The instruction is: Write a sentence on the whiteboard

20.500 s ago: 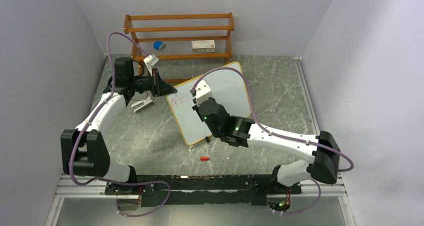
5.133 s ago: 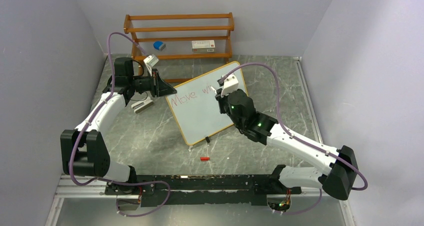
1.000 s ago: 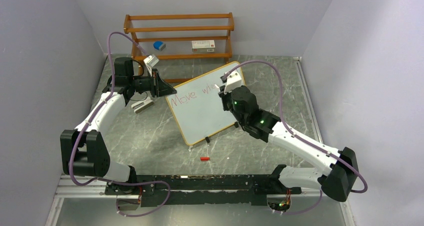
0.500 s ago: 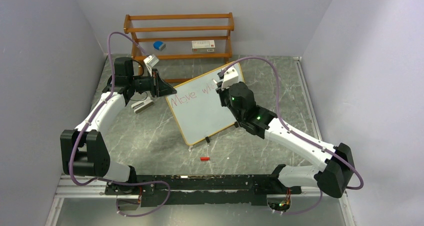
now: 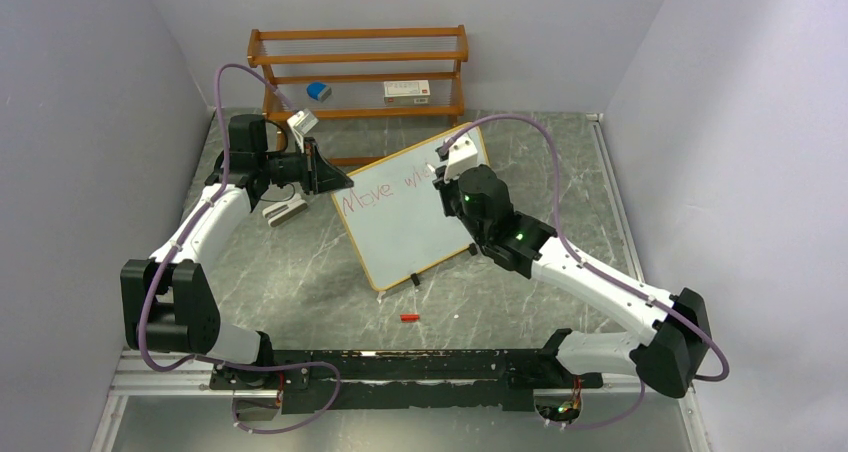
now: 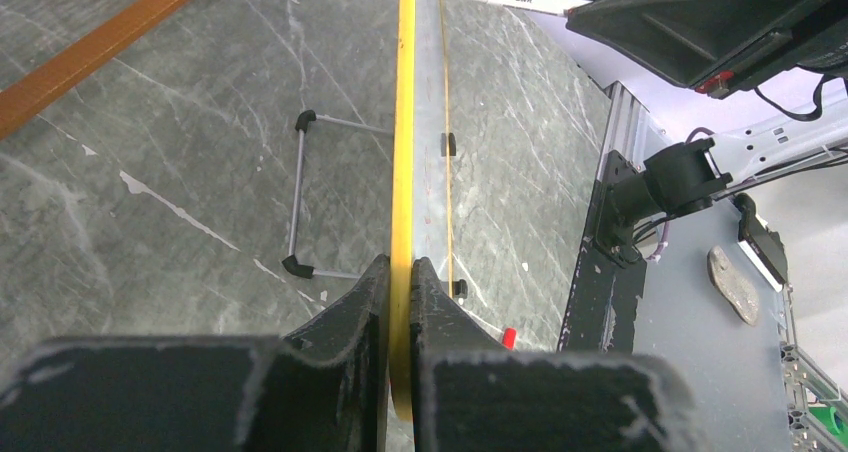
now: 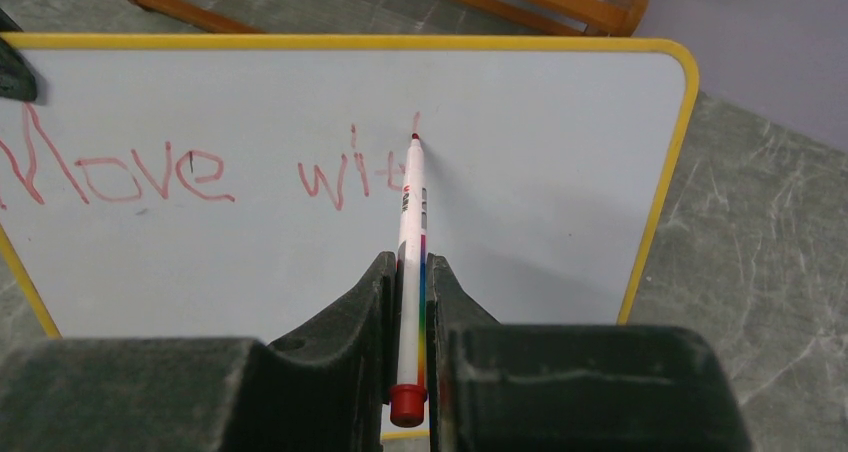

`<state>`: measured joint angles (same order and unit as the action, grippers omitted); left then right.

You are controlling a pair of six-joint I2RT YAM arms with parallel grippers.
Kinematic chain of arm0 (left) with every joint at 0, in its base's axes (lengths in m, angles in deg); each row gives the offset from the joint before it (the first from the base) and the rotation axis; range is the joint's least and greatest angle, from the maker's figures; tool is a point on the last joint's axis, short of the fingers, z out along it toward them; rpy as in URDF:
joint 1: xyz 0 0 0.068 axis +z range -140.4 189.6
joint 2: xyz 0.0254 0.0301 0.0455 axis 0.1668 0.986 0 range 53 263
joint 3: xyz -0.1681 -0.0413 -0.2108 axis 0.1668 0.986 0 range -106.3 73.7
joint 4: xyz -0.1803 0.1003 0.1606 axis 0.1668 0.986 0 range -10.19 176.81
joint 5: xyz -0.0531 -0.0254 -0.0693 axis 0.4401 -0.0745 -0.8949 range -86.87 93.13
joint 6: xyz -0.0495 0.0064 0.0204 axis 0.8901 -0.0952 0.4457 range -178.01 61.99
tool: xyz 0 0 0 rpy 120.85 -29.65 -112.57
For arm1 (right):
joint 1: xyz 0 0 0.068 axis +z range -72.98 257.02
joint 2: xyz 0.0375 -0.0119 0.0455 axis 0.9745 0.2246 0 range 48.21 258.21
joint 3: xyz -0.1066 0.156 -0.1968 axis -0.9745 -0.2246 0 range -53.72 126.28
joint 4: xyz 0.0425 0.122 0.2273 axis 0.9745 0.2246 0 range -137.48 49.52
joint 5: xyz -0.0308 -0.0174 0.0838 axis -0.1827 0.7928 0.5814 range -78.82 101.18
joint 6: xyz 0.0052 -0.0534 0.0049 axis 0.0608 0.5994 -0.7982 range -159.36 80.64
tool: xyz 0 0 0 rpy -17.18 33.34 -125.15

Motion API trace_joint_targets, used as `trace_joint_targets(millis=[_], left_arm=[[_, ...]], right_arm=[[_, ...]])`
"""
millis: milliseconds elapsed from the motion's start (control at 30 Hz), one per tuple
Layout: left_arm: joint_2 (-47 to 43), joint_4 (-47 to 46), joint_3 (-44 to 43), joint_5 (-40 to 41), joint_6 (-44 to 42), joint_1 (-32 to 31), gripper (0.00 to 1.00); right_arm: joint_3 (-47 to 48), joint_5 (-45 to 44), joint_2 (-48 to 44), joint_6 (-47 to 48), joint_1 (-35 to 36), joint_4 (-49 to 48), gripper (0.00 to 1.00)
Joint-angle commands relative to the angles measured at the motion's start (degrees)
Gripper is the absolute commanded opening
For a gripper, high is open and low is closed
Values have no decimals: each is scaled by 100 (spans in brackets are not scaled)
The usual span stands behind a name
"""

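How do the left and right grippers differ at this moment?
The left gripper is shut on the yellow edge of the whiteboard, while the right gripper is shut on a marker. The left clamps from the side; the right faces the board, marker tip at the writing. Both grip something.

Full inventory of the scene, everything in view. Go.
whiteboard: 1, white with yellow frame, upright mid-table, red "Move wit" written on it
marker: 1, white with red tip, tip at the board after "wit"
shelf rack: 1, brown wood, back of table
blue item: 1, blue, on the rack, left side
white box: 1, white, on the rack, right side
grey item: 1, grey, on the table left of the board
small red piece: 1, red, on the table in front of the board
table: 1, grey marble
left gripper: 1, black, clamped on the board's left edge
right gripper: 1, black, holding the marker
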<state>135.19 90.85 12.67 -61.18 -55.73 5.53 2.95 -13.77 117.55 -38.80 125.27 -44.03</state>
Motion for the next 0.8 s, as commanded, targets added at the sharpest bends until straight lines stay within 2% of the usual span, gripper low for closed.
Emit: trace_joint_targets(millis=[0, 767], left_arm=[[61, 121, -66, 164, -355, 65, 5], [73, 143, -65, 166, -375, 65, 5]], right_arm=[[-81, 30, -128, -184, -44, 332, 0], [-313, 79, -276, -387, -43, 462, 0]])
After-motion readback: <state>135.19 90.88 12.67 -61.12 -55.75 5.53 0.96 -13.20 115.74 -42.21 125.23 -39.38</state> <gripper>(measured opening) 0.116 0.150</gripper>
